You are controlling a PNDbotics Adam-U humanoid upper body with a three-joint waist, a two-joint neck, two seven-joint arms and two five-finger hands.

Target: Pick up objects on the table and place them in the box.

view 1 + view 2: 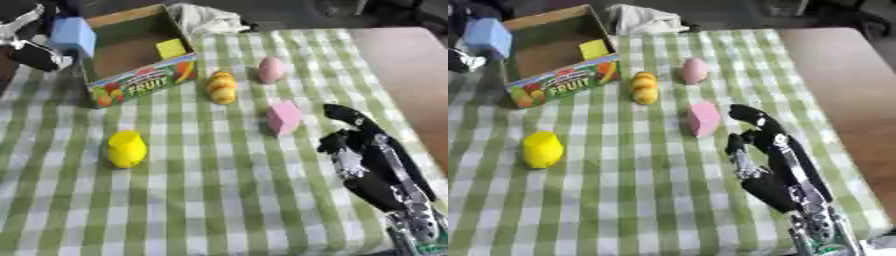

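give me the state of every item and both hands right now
box: open, upright, yellow block inside
blue block: held at the box's left wall by the left hand
pink egg: on the cloth
yellow-orange object: on the cloth
pink block: on the cloth, tilted
yellow object: on the cloth
right hand: open, holding nothing, beside the pink block

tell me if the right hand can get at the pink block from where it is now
Probably yes: the right hand sits open just right of the pink block, with only bare checked cloth between them.
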